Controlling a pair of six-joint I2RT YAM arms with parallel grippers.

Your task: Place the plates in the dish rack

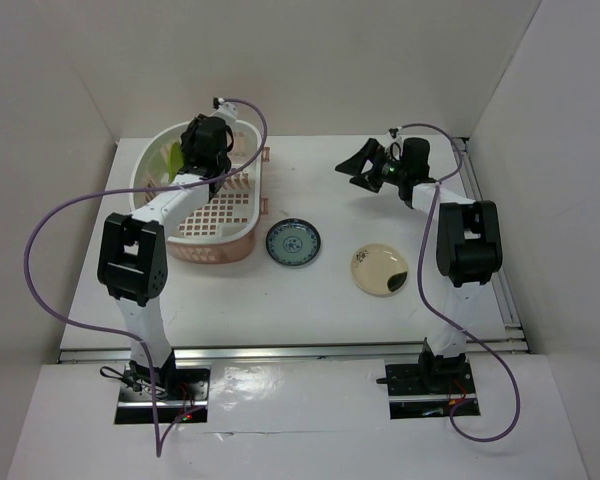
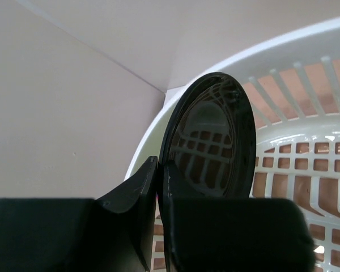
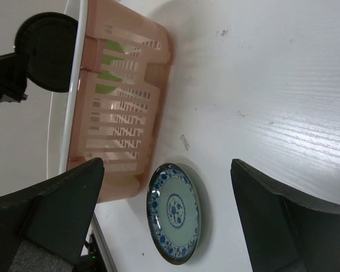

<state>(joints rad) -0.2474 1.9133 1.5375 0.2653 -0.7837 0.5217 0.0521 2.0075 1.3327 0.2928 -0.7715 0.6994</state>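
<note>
- Left gripper (image 2: 158,173): fingers pinched on the lower edge of the glossy black plate (image 2: 207,141), which stands on edge.
- The black plate is held above the dish rack (image 1: 140,178), at its far end; the grid bottom reflects in its face.
- Lime green plate (image 1: 170,160) stands inside the rack, at its far-left side.
- Right gripper (image 3: 167,173): jaws spread wide and holding nothing, raised over the table (image 1: 280,300) right of the rack.
- Blue-green patterned plate (image 1: 293,243) lies flat on the table, just beside the rack's right end.
- Cream plate (image 1: 380,269) with a dark patch lies flat, further right and nearer.
</note>
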